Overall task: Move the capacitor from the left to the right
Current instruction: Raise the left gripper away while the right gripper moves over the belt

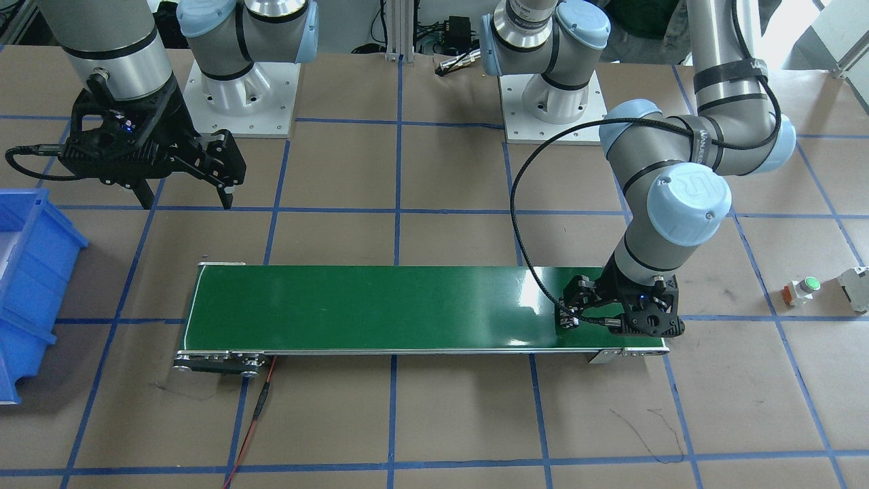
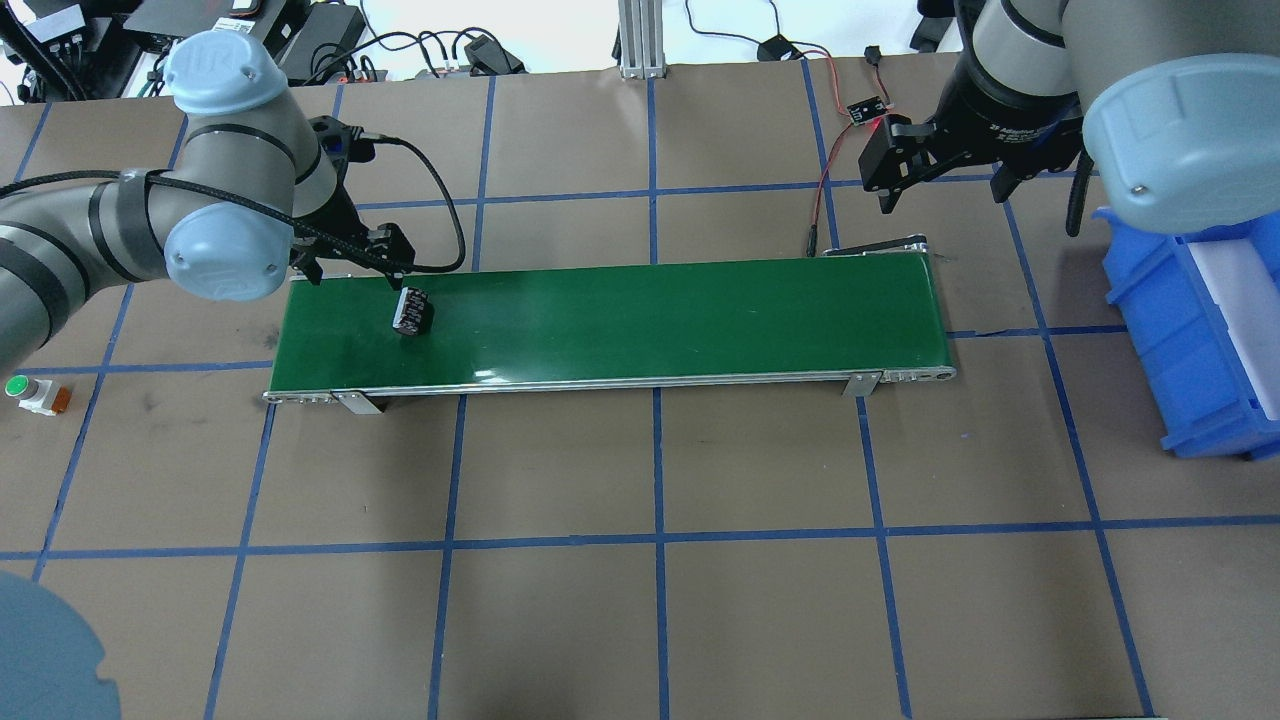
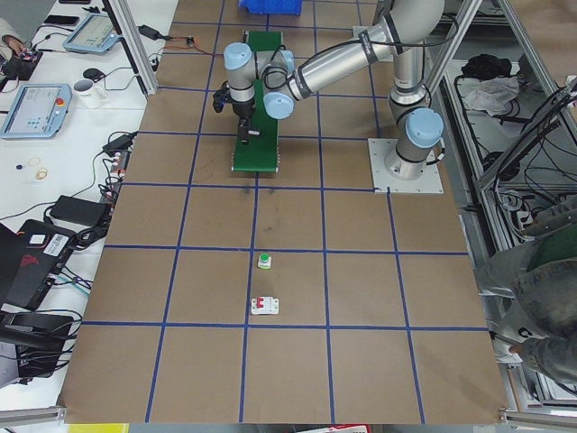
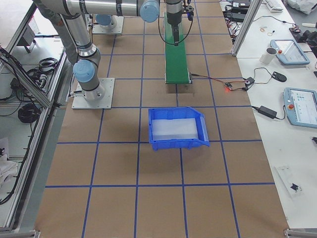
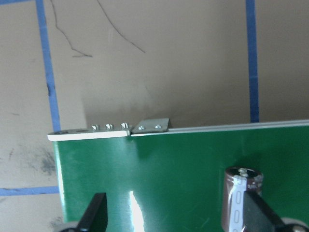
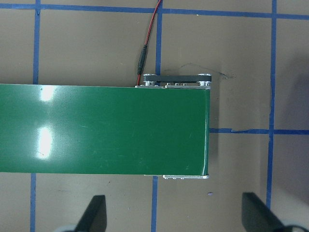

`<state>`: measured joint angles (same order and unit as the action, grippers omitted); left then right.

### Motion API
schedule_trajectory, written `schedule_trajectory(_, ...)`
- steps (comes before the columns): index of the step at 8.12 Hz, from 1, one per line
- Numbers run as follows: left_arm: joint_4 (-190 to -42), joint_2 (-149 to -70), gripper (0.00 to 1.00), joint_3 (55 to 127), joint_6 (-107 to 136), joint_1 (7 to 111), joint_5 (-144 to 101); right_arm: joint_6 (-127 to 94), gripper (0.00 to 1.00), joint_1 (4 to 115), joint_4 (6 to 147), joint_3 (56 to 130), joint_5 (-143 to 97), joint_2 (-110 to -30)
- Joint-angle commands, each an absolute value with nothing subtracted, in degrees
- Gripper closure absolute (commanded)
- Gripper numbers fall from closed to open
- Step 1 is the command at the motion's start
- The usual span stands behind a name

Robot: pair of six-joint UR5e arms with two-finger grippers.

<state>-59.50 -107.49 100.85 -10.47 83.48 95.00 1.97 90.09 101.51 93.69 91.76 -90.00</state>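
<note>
The capacitor, a small black cylinder with a pale stripe, rests on the left end of the green conveyor belt. In the left wrist view the capacitor sits between the open fingers, right beside one finger. My left gripper is low over that belt end, open and holding nothing; it also shows in the front view. My right gripper hangs open and empty above the table behind the belt's right end.
A blue bin stands right of the belt. A green-topped push button and a white boxy block lie on the table far left. A red wire runs to the belt's right end.
</note>
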Motion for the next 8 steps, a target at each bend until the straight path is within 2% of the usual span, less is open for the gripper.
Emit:
schedule_trajectory(1, -60.38, -104.42, 0.0, 94.86, -10.89, 82.89, 94.84, 2.11, 0.0, 90.09, 101.69, 93.69, 91.76, -90.0)
schedule_trajectory(3, -60.38, -102.41, 0.0, 92.38, -12.99, 82.71, 95.1, 2.2, 0.0, 89.91, 101.6, 93.69, 92.02, -89.91)
schedule_trajectory(8, -61.69, -97.58, 0.0, 92.55, -14.41, 82.62, 97.1, 3.26, 0.0, 89.47, 103.78, 99.12, 87.82, -87.81)
